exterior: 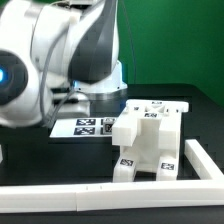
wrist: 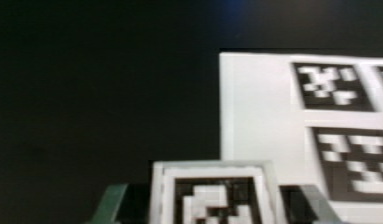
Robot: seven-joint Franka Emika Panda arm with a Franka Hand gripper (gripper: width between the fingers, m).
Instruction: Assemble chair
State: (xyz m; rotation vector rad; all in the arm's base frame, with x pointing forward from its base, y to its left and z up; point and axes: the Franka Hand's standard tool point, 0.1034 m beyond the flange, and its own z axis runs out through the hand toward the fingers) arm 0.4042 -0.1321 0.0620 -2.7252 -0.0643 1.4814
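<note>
In the wrist view my gripper [wrist: 209,198] stands with its two green-grey fingers [wrist: 117,202] close on either side of a small white chair part [wrist: 213,192] that carries a black-and-white tag. It seems to be held above the dark table. In the exterior view the partly built white chair [exterior: 150,140] stands at the middle right, blocky, with tags on its faces. The arm's white body [exterior: 70,50] fills the exterior view's left and hides the gripper and the held part.
The marker board [exterior: 88,126] lies on the black table behind the chair and also shows in the wrist view [wrist: 259,110]. A white rail [exterior: 100,194] runs along the front and turns up the exterior view's right side [exterior: 205,160].
</note>
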